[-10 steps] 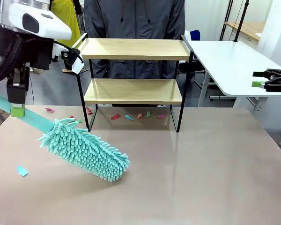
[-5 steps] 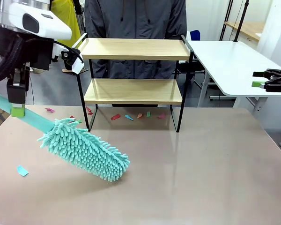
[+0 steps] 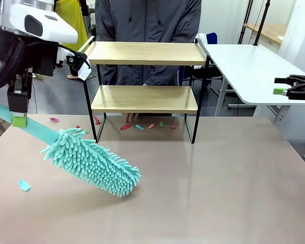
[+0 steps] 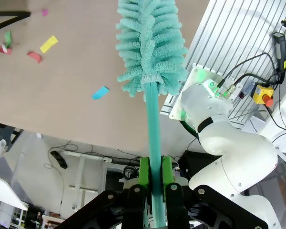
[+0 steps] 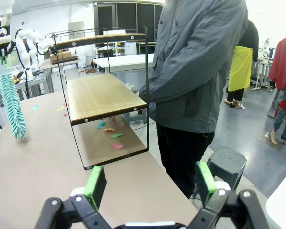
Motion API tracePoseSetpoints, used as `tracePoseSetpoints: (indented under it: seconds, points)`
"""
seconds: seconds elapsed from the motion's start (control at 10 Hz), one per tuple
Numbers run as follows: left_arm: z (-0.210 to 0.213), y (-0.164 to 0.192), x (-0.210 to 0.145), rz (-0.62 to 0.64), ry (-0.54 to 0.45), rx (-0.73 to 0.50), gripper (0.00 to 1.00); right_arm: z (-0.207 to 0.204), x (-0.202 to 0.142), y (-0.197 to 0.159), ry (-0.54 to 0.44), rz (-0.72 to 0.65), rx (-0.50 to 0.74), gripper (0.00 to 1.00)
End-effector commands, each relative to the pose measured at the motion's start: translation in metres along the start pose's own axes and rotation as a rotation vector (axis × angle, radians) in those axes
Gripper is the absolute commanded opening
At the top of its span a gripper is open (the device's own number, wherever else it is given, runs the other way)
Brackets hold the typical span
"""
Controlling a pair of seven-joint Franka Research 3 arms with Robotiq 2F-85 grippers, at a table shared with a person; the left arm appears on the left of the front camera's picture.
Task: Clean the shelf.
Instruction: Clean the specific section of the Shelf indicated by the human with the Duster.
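- Front view: shelf (image 3: 145, 98), two wooden boards in a black frame, upper middle of the frame, standing on the table (image 3: 218, 178). Coloured paper scraps (image 3: 140, 126) lie on the table under it. One teal scrap (image 3: 24, 185) lies at lower left.
- Front view: left fingers (image 3: 19, 121), at the left edge, are clamped on the handle of a teal microfibre duster (image 3: 91, 162). Right fingers (image 3: 280, 91), at the right edge, are apart. A person (image 3: 147, 20) stands behind the shelf, one hand (image 3: 130, 117) under the lower board.
- Left wrist view: left fingers (image 4: 144, 172), bottom centre, are pressed together on the duster (image 4: 150, 43) handle. Its head is at top centre and paper scraps (image 4: 49, 44) at upper left.
- Right wrist view: right fingers (image 5: 96, 185), along the bottom, are wide apart with nothing between them. The shelf (image 5: 102, 95) is at centre left, the duster (image 5: 12, 107) at far left and the person (image 5: 195, 71) to the right.
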State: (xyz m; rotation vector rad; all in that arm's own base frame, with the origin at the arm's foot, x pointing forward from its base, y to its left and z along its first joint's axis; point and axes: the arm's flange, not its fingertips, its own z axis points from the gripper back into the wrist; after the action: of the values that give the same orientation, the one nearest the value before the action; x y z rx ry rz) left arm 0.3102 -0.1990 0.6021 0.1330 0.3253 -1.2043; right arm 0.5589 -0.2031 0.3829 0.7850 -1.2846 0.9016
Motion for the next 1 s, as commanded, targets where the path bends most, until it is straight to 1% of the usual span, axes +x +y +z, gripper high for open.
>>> tracePoseSetpoints:
  seconds: [0.0, 0.9]
  points:
    - [0.0002, -0.0003, -0.0019, -0.002, -0.001, -0.005, 0.13, -0.0020, 0.0033, 0.0001, -0.003, 0.006, 0.001, 1.00]
    - [0.0002, -0.0003, -0.0019, -0.002, -0.001, -0.005, 0.13, -0.0020, 0.0033, 0.0001, -0.003, 0.006, 0.001, 1.00]
